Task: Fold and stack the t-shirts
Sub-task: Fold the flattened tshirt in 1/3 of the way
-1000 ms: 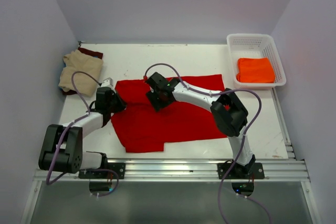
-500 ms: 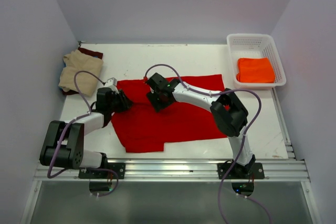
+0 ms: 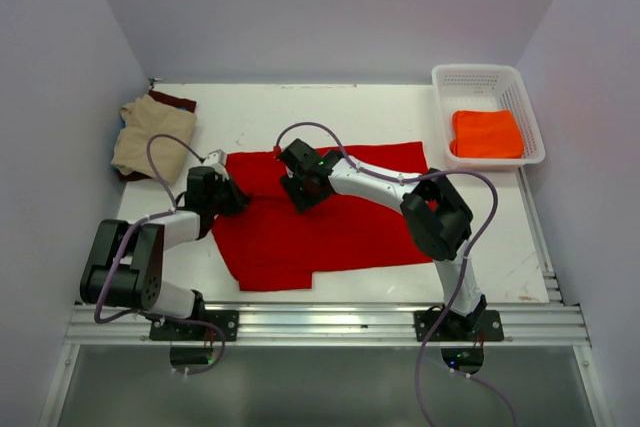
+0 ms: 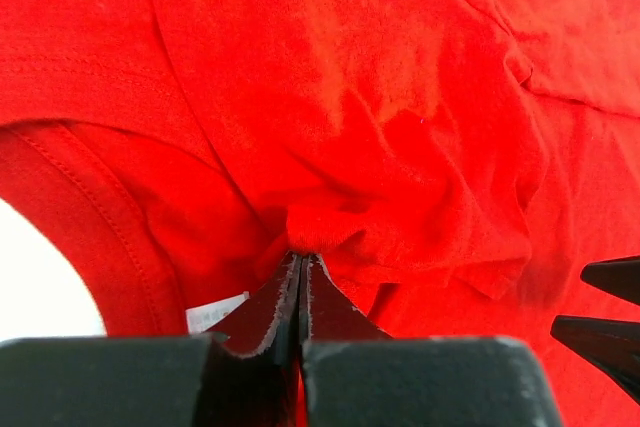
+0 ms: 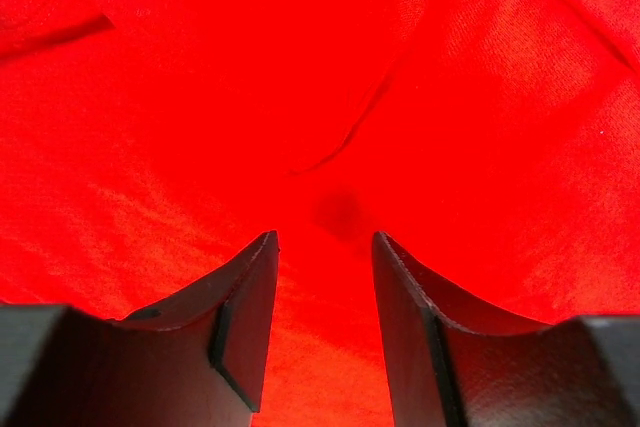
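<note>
The bright red t-shirt [image 3: 330,222] lies spread over the middle of the table. My left gripper [image 3: 232,194] is at its left edge, shut on a pinch of the red cloth [image 4: 320,237]; a small white label [image 4: 215,312] shows beside its fingers. My right gripper [image 3: 300,190] is open and low over the shirt's upper middle, with red cloth [image 5: 325,207] between and below its fingers. A tan t-shirt [image 3: 150,134] lies crumpled at the back left on top of a dark maroon one [image 3: 180,102]. An orange t-shirt [image 3: 486,133] lies folded in the basket.
A white plastic basket [image 3: 480,77] stands at the back right corner. The grey walls close in the table on three sides. The aluminium rail [image 3: 330,322] runs along the near edge by the arm bases.
My left gripper has moved a little right and away from me along the shirt's left edge, and has just closed on the cloth. The right arm has not moved.
</note>
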{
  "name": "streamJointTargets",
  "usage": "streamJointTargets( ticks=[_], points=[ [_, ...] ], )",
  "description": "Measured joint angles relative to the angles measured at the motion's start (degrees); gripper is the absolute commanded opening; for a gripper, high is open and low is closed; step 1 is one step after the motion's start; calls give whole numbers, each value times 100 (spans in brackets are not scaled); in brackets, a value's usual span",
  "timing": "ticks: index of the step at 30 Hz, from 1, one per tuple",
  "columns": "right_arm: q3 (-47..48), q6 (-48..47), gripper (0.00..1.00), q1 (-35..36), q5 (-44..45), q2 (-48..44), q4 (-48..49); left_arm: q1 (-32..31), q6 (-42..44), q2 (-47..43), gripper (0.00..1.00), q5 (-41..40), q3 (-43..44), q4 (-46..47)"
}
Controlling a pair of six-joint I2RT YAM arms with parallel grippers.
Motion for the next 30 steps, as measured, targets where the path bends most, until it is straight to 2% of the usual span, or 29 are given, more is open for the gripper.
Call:
streamJointTargets(
  ticks=[5,9,15,20,22,25,28,30],
  points=[
    [-9,0,44,0,2,-22,0,2,7,-28,0,107,15,-4],
    [-11,0,43,0,4,-85,-2,0,-2,-542,0,136,26,-131],
    [-11,0,43,0,7,-146,2,-9,-52,-1475,0,98,339,-608],
    [-11,0,43,0,7,-146,-2,-9,-94,-1569,0,98,629,-1202],
    [-11,0,44,0,9,-146,-4,-9,-179,-1569,7,107,634,-1530],
    [-20,0,44,0,11,-149,0,-9,-326,-1587,8,146,597,-1930],
    [-79,0,44,0,17,-155,-2,-9,-560,-1786,1,258,343,-2085],
    [-109,0,44,0,33,-155,-9,-11,-769,-2146,0,286,61,-2236]
  ],
)
